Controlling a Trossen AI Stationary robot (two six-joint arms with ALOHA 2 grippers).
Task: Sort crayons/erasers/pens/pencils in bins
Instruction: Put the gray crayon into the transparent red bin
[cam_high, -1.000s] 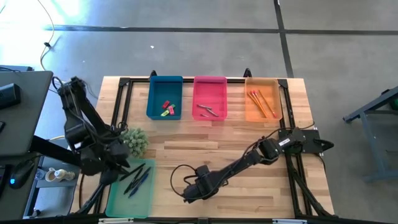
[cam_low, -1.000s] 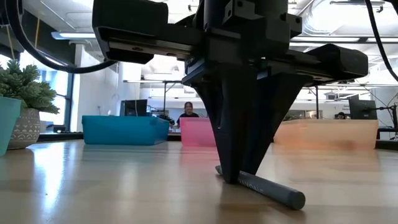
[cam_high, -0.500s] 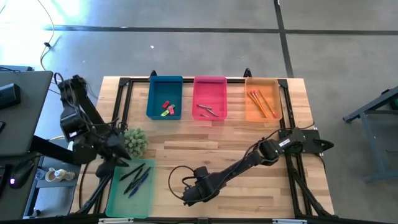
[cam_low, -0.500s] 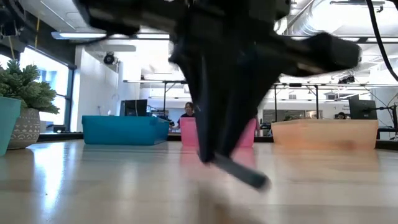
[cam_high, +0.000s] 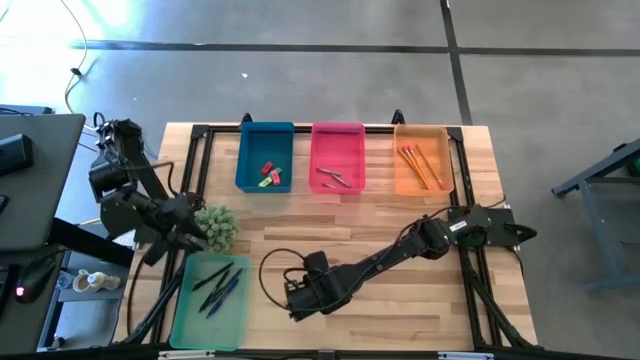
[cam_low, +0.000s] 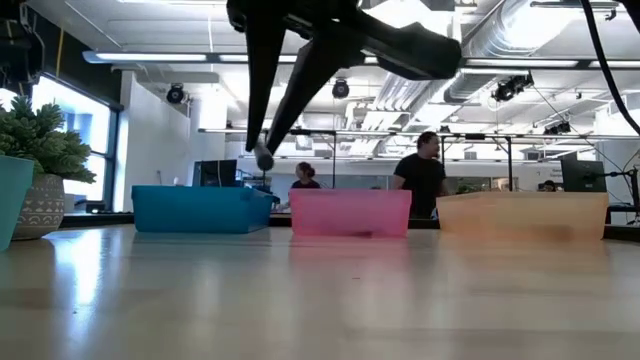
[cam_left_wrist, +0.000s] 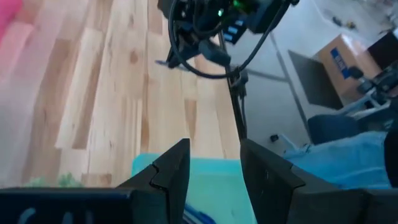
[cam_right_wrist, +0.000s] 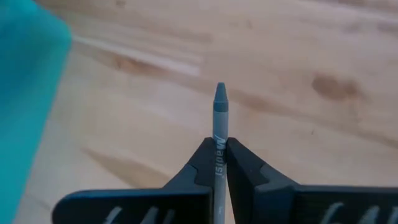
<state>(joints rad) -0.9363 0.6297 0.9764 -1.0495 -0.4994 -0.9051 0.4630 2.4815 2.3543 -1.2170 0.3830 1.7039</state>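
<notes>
Right pincer (cam_right_wrist: 219, 163) clamping short grey wax crayon (cam_right_wrist: 219, 115), tip forward, above bare wooden table (cam_high: 330, 232). Carrying toward shallow pink plastic bin (cam_high: 338, 145) holding other grey sticks; keeping level, releasing only once over it. Left pincer (cam_left_wrist: 212, 163) rising, fingers apart, empty, beside light green bin (cam_high: 190, 318).

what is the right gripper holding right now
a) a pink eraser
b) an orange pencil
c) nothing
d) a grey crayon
d: in the right wrist view the right gripper is shut on a short grey crayon whose pointed tip sticks out past the fingers, lifted above the wooden table.
</notes>
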